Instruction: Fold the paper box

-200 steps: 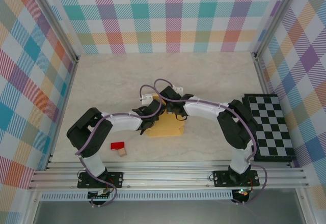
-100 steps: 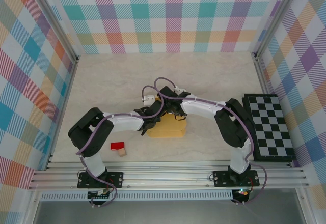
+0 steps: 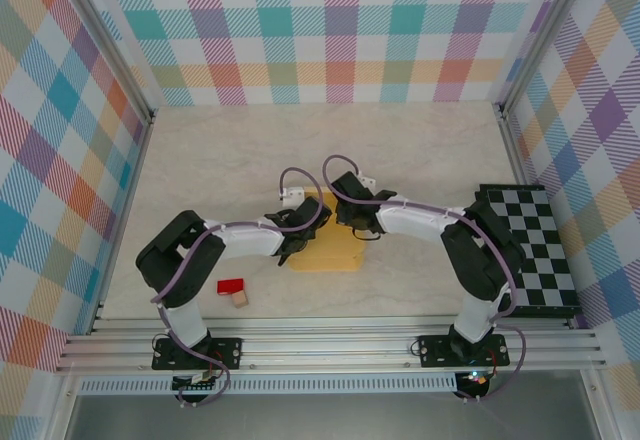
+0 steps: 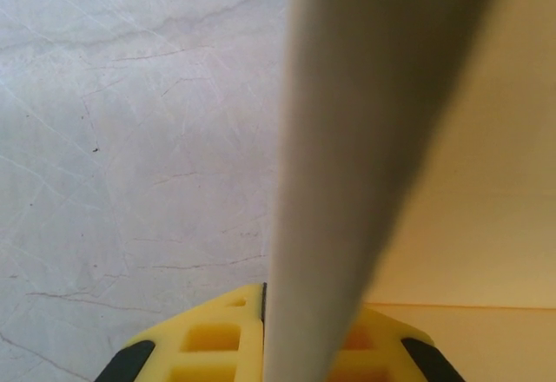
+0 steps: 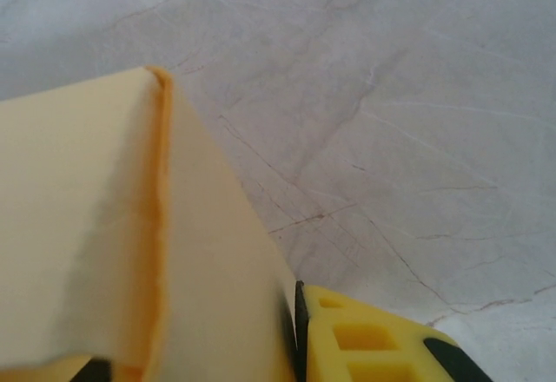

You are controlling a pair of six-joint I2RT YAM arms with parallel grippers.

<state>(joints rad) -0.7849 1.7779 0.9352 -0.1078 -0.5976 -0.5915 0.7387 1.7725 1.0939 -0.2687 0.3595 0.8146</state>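
Paper box (image 3: pixel 335 255) lies with its long side running front to back. Our left gripper (image 3: pixel 291 250) pinches its flap. We cannot tell if our right gripper (image 3: pixel 343 220) is gripping.

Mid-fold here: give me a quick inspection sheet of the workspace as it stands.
Surface: pale marbled table, faint hairline marks.
Job's things: paper box at centre, partly folded.
Clutter: red block and tan cube by the left arm; checkerboard at the right edge.
Fingers: left fingers shut on a box flap; right fingers against another flap, grip unclear.
Cables: purple cables loop above both wrists.
Surroundings: plaid walls; metal rail along the near edge.
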